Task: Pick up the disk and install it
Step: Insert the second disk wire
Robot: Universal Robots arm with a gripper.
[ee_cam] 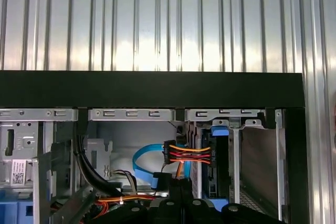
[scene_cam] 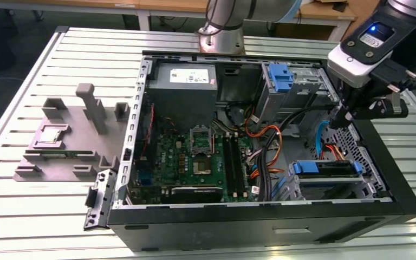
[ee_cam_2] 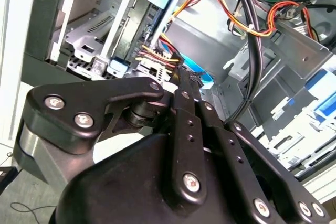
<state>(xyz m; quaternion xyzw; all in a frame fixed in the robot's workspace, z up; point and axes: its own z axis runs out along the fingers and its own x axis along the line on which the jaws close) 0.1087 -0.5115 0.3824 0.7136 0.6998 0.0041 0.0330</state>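
Black linkages of the pincer [ee_cam_2: 185, 80] fill the foreground of the second wrist view; its fingers run together to a narrow tip with no gap visible and nothing seen between them, just short of a connector with red, yellow and black wires [ee_cam_2: 157, 53]. In the exterior view the pincer [scene_cam: 342, 120] hangs inside the open computer case [scene_cam: 266, 227], close to its wall at the exterior view's right. The case holds a power supply [scene_cam: 184, 76] at upper centre, a green motherboard [scene_cam: 193, 157] below it, and loose cables. The disk [scene_cam: 326, 169] – dark, framed by a blue caddy – sits in the drive cage at lower right. Bare slatted surface [scene_cam: 49, 216] surrounds the case; a grey fixture [scene_cam: 71, 141] stands at the exterior view's left.
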